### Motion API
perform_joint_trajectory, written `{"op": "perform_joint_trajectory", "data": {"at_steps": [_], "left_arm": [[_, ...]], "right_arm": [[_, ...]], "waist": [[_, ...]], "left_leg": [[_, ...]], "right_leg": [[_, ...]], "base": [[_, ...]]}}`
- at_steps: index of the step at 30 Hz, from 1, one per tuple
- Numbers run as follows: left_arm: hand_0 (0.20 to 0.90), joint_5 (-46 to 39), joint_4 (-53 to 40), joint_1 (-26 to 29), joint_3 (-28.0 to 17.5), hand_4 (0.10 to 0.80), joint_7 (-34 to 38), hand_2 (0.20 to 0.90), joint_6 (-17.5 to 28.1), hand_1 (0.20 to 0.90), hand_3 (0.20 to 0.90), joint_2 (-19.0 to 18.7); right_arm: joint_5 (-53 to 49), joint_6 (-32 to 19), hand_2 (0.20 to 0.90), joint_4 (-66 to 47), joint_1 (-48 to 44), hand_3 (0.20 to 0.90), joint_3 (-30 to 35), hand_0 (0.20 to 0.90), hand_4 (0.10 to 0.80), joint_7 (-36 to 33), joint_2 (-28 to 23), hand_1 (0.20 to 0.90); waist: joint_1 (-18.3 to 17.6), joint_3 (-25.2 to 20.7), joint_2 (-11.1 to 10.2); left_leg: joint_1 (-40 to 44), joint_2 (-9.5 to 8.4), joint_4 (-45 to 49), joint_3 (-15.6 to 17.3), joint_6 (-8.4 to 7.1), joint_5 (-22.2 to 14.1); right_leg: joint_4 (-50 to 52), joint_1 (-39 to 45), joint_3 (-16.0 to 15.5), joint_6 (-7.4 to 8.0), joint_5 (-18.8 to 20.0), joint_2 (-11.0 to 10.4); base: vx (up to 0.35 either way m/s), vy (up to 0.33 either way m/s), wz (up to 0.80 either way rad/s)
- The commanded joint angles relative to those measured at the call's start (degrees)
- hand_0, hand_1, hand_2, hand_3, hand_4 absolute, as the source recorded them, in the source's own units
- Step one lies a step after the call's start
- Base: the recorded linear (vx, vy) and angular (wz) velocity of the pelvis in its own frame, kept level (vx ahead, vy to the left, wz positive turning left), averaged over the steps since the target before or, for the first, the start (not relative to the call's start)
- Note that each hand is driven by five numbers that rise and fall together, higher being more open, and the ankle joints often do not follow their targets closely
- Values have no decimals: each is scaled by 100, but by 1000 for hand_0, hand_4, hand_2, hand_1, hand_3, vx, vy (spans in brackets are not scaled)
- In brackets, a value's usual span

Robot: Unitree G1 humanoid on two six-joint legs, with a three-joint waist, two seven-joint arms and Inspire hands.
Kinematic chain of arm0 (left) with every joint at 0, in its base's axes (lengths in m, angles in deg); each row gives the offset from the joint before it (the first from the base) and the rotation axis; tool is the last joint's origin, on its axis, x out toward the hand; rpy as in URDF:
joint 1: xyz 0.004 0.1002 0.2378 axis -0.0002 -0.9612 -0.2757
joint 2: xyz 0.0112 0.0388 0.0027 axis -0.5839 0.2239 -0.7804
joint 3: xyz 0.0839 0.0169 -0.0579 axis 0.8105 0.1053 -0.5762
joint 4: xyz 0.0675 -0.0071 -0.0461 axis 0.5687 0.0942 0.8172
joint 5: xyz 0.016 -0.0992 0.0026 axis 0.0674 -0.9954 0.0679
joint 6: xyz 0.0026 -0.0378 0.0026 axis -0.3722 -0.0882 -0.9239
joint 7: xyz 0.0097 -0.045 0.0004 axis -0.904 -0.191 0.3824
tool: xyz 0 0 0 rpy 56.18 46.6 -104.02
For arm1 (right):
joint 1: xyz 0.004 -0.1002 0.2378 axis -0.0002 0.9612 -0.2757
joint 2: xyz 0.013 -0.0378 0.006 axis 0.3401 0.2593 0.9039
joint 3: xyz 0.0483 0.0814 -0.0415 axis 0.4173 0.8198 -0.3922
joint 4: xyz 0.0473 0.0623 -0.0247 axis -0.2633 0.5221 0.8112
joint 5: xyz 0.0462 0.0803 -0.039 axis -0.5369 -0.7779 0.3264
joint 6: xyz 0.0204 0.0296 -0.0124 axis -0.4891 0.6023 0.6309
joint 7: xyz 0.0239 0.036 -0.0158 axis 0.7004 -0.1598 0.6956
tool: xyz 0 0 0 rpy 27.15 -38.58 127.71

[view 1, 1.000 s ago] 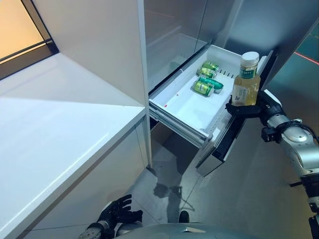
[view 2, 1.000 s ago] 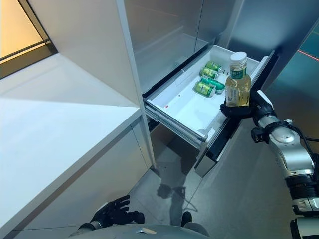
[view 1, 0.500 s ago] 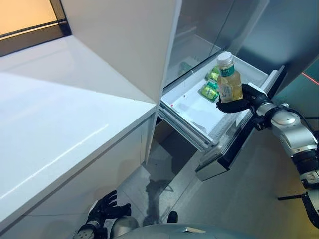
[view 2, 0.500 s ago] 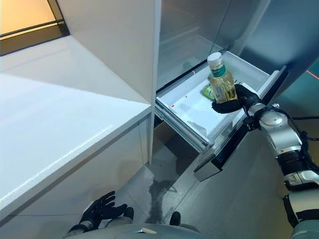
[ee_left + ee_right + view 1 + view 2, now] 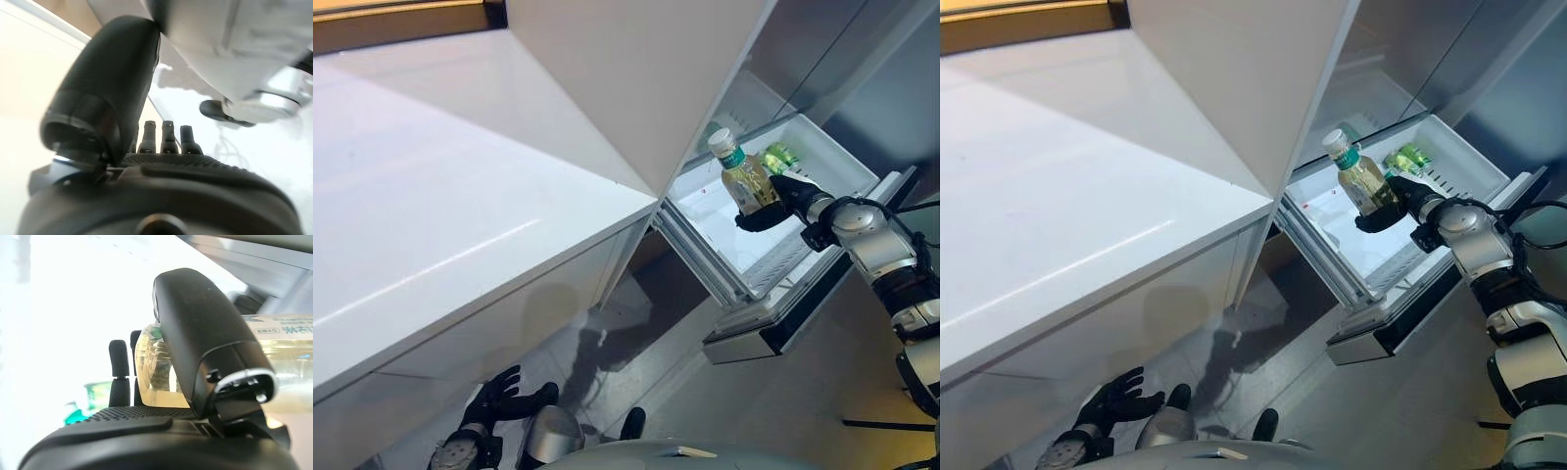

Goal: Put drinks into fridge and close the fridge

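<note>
My right hand (image 5: 779,203) is shut on a bottle (image 5: 741,178) of yellow drink with a white cap and green label. It holds the bottle tilted over the open white fridge drawer (image 5: 710,211). Green cans (image 5: 779,157) lie at the drawer's far end. In the right wrist view the thumb (image 5: 205,338) and fingers (image 5: 117,367) wrap the bottle (image 5: 156,374), with a green can (image 5: 90,396) past them. My left hand (image 5: 489,397) hangs low by the floor with fingers spread, holding nothing; the left wrist view shows its fingers (image 5: 166,137) straight.
A white counter (image 5: 431,206) fills the left side. A tall white panel (image 5: 626,78) stands between it and the fridge. The drawer's dark front (image 5: 803,313) juts out over the grey floor (image 5: 754,411).
The camera has swung, shifting the whole scene. My right hand has carried the bottle further in over the drawer and tilted it. The left hand stays low.
</note>
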Motion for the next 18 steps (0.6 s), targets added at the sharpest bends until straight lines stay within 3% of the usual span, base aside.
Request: {"op": "perform_joint_trajectory", "data": {"at_steps": [1,8,18], "left_arm": [[900,-15,-271,-74,197,800,56,900,65,900,900,-159],[900,-180,-440,64,309,800,171,900,-22,900,900,-270],[900,-218,-590,78,442,800,234,900,-185,900,900,-315]], "right_arm": [[198,14,300,380,-1486,200,2,300,100,-93,-534,300],[524,237,300,1329,-1733,200,-165,300,100,270,-415,300],[984,152,300,2544,-1870,200,-127,300,100,672,-134,300]], "waist": [[101,-33,4],[227,161,-26],[402,221,9]], "left_leg": [[-224,-439,53,86,525,-210],[-377,-428,39,25,516,-153],[-392,-427,38,-27,483,-103]], "right_leg": [[187,4,65,-121,40,474],[169,-94,-11,-126,76,483],[154,-54,-141,-134,81,463]], "base": [[-46,-42,8],[-56,-22,7],[4,-1,1]]}}
